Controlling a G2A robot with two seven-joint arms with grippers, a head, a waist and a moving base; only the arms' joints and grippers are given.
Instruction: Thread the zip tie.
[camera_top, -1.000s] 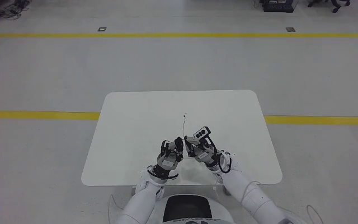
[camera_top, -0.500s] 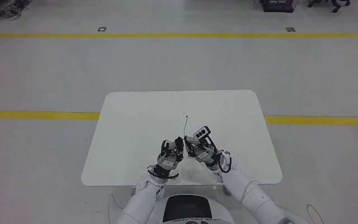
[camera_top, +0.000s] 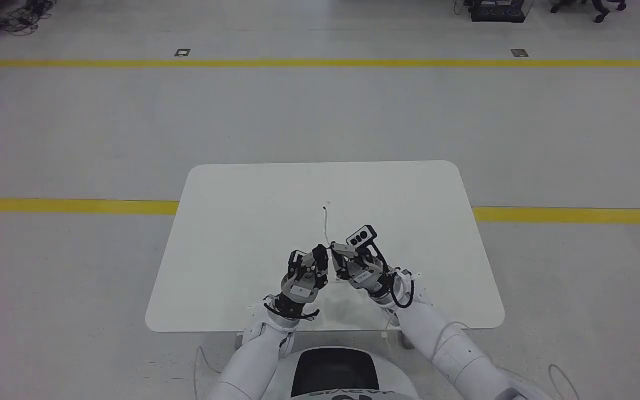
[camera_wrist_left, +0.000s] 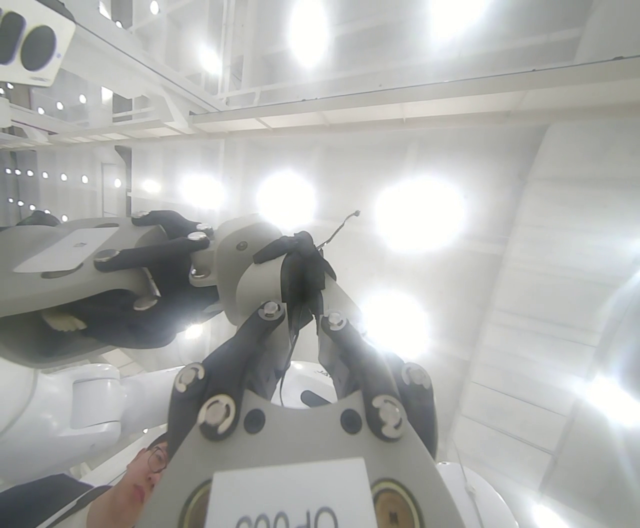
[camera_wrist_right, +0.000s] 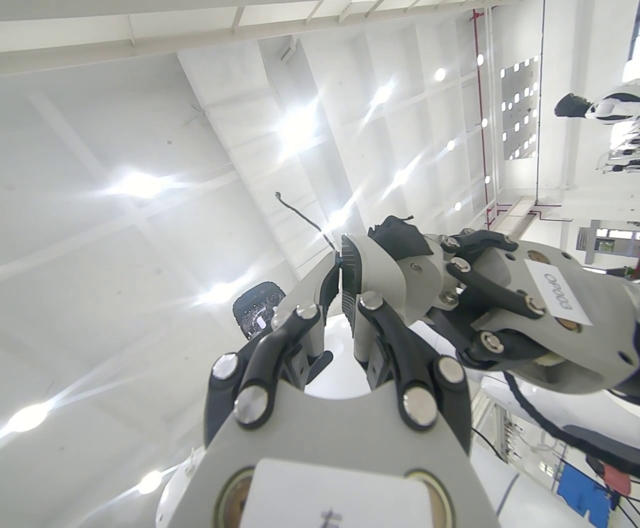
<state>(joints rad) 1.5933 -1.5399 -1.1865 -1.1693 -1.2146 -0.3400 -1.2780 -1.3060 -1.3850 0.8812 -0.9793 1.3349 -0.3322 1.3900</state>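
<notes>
- Left gripper (camera_wrist_left: 300, 272) and right gripper (camera_wrist_right: 341, 261), tips touching, both clench the thin dark plastic zip tie (camera_wrist_right: 300, 214).
- Its free end rises over the white rectangular table (camera_top: 230, 200), near the table's middle.

Top view: zip tie (camera_top: 327, 222) hair-thin, head and tail ends indistinguishable. Right wrist view: lower strap hidden between pressed pads of right gripper (camera_wrist_right: 340, 270). Left wrist view: black wrap (camera_wrist_left: 287, 246) on left gripper (camera_wrist_left: 305, 267) tips covers grip point, strap's free end shows dark against ceiling
</notes>
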